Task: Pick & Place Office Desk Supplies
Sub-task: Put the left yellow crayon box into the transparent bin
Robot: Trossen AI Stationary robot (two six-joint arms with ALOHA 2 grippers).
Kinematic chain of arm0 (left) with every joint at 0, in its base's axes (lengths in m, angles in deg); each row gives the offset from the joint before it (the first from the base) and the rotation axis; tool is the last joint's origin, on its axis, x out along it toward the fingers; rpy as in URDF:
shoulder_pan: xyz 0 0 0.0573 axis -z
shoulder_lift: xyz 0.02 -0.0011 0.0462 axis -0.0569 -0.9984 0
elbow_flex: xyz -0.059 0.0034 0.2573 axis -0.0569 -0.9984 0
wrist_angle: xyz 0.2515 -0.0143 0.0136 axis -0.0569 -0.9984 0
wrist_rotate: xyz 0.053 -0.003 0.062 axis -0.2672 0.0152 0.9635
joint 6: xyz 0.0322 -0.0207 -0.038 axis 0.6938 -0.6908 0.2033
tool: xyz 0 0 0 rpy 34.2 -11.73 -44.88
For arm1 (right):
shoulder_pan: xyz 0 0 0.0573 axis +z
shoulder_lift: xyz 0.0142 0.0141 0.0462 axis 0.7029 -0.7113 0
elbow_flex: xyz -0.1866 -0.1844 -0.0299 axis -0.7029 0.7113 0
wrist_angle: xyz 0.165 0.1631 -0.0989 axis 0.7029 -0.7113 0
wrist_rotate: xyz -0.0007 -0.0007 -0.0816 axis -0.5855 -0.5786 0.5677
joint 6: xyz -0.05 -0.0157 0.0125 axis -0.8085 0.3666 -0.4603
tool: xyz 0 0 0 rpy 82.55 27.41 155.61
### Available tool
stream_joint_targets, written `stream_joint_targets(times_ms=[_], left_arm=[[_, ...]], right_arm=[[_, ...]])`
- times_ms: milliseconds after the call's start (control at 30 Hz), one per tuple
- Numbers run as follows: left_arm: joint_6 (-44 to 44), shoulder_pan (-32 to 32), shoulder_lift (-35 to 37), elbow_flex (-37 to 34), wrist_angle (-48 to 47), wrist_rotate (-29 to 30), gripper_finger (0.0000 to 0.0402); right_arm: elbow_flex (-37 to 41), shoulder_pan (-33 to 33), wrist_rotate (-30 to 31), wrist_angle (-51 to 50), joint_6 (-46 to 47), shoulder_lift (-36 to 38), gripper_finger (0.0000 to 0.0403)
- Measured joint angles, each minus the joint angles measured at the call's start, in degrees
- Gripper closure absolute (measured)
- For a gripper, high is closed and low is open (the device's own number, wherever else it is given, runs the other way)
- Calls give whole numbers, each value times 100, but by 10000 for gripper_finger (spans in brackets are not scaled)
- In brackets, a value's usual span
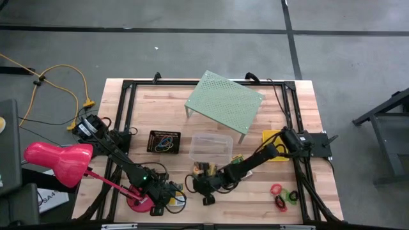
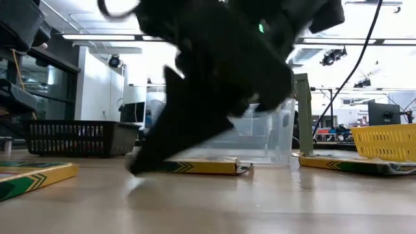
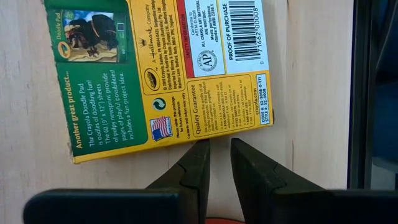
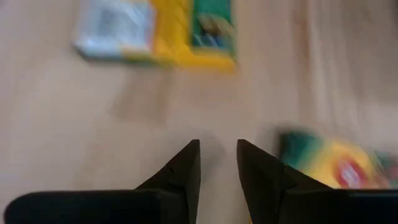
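Left gripper (image 3: 220, 146) low at the table's near edge beside the lamp base (image 1: 135, 203), fingers slightly parted around nothing, tips just short of a green-and-yellow card box (image 3: 161, 74) lying flat on bare wood. Right gripper (image 4: 218, 148) down near the front centre, fingers likewise narrowly apart and empty, two more card boxes (image 4: 158, 31) close ahead. Clear tub (image 1: 211, 147), black mesh tray (image 1: 164, 142) and yellow basket (image 1: 271, 137) mid-table; little rings (image 1: 282, 195) on open wood at the near right.

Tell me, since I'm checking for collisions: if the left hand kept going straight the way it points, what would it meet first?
Most likely the green-and-yellow card box. The left hand points at its near edge with its fingers slightly apart and empty, only bare table between. How high it rides above the wood is unclear.
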Motion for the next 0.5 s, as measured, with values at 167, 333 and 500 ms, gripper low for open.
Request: stream_joint_targets(times_ms=[167, 333, 500], left_arm=[[55, 0, 0, 0, -1, 3, 338], [308, 7, 0, 0, -2, 150, 338], [556, -1, -3, 2, 9, 376, 338]], right_arm=[[-9, 163, -270, 636, -73, 26, 309], [-4, 173, -237, 599, 57, 12, 309], [-4, 145, -197, 630, 39, 4, 309]])
